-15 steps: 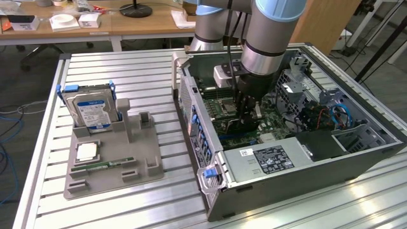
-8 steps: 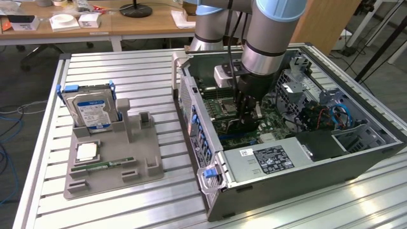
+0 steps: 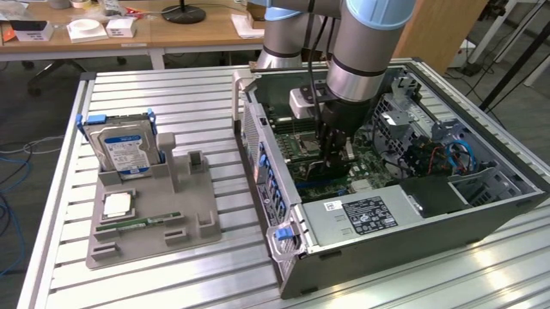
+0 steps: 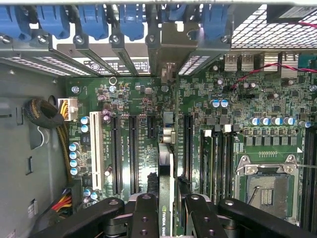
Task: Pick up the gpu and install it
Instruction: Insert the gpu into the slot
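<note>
Wrist view: gripper (image 4: 167, 210) clamped on the gpu (image 4: 165, 163), card edge-on between the two black fingers (image 4: 146, 215).
gpu: upright over the motherboard (image 4: 208, 106), lined up with the long black slots, bracket end toward the case's rear slot covers.
Exterior view: arm reaches down into the open PC case (image 3: 481, 212), gripper (image 3: 331, 151) low over the motherboard.
Tray (image 3: 151, 212): beside the case, holds hard drive (image 3: 123, 147) and RAM stick (image 3: 142, 222).
</note>
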Controlling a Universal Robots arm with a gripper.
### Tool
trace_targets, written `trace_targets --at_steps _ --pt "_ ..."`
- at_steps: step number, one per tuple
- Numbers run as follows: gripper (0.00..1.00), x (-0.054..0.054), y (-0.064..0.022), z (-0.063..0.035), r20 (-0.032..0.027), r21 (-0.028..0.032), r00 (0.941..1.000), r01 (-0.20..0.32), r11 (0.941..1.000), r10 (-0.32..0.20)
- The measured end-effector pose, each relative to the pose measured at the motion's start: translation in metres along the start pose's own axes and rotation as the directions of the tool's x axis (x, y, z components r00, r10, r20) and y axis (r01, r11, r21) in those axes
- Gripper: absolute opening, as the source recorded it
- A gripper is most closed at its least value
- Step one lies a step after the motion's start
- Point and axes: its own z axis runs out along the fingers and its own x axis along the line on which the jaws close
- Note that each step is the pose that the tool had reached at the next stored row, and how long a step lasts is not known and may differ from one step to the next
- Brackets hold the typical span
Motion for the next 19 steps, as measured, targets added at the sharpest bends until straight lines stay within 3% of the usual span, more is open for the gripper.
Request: trace_targets --at_steps 19 --pt "0.25 0.0001 0.0026 0.0020 -0.0001 -0.0001 1.0000 0.000 1.0000 0.000"
